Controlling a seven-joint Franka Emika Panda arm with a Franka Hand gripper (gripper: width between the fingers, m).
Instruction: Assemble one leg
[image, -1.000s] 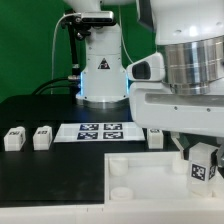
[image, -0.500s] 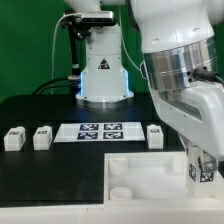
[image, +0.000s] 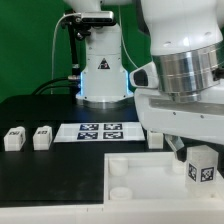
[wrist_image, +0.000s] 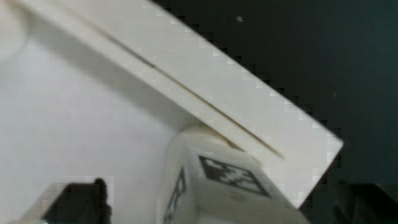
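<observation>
Looking across the black counter (image: 40, 165), we see a smooth, flat white panel (image: 140, 170) with a raised rim and a round corner socket (image: 119, 190). The leg (image: 203, 166), a small blocky white plastic piece with a black-and-white square tag on its face, stands at the panel's edge on the exterior view's right, directly beneath the arm's glossy white and ribbed grey wrist. The gripper (wrist_image: 125, 205) shows as two dark fingertips on either side of the tagged leg (wrist_image: 222, 180) in the wrist view; it is open and does not grip the leg. Three matching legs (image: 14, 139) (image: 42, 137) (image: 157, 137) flank the marker board (image: 98, 131) behind the panel. Compared with half a second ago, the wrist has swung back upright, and the leg sits at about the same height.
</observation>
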